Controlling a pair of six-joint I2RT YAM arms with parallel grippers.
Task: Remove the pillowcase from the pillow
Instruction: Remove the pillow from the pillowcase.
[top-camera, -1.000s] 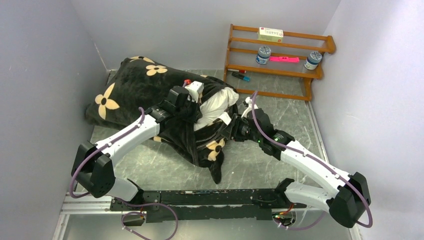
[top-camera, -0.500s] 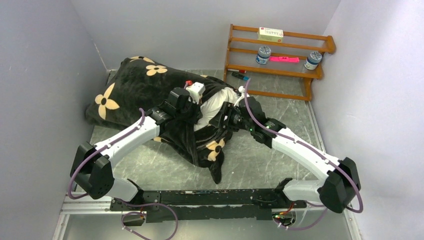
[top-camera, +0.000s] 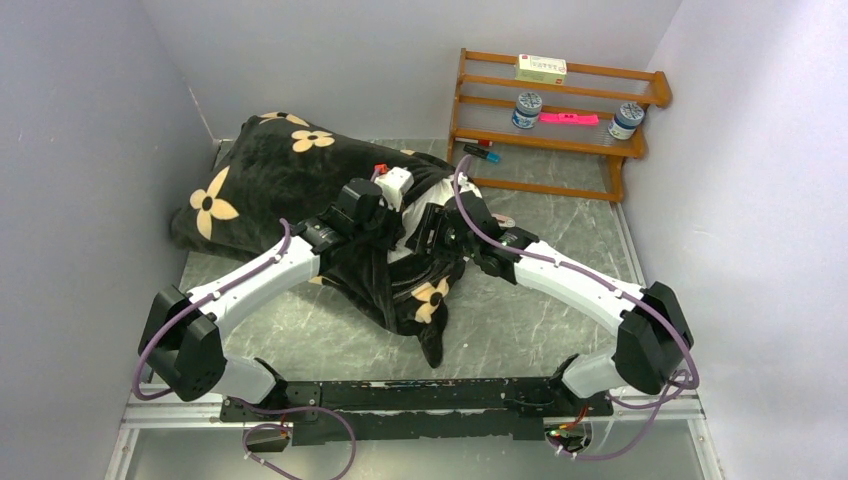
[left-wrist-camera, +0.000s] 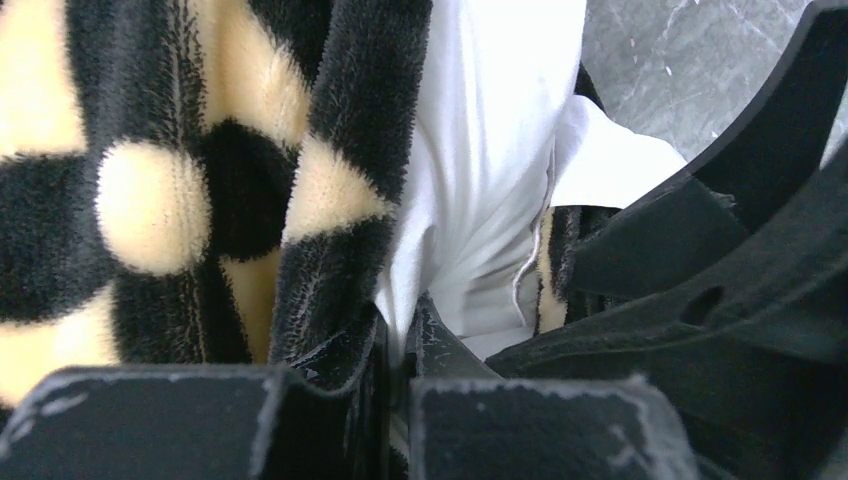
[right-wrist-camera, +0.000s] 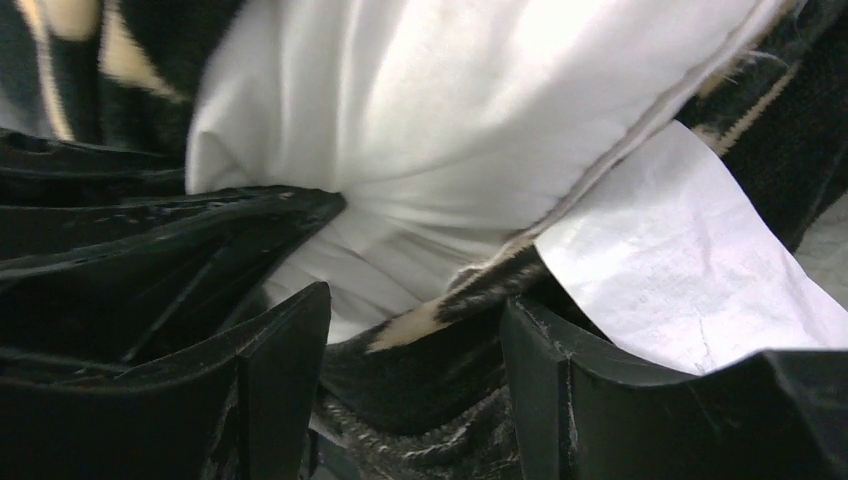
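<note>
The black plush pillowcase (top-camera: 270, 170) with tan flowers lies at the back left, its open end bunched toward the middle. The white pillow (right-wrist-camera: 450, 100) bulges out of that opening. My left gripper (left-wrist-camera: 405, 320) is shut on a fold of the pillow's white fabric (left-wrist-camera: 490, 150), right beside the pillowcase edge (left-wrist-camera: 340, 150). My right gripper (right-wrist-camera: 415, 300) stands open at the same opening, with the pillowcase's furry rim (right-wrist-camera: 440, 380) lying between its fingers. In the top view both grippers meet there, left (top-camera: 393, 228) and right (top-camera: 428, 225). A white label (right-wrist-camera: 680, 280) hangs off the rim.
A wooden rack (top-camera: 560, 150) stands at the back right with two jars (top-camera: 527, 108), a box (top-camera: 540, 68) and a pink item (top-camera: 568, 118); markers (top-camera: 480, 152) lie by its foot. Walls close in on the left, back and right of the marble floor (top-camera: 560, 240).
My right arm has swung left to the pillow's open end and its jaws have spread wider. The left gripper has stayed shut in place.
</note>
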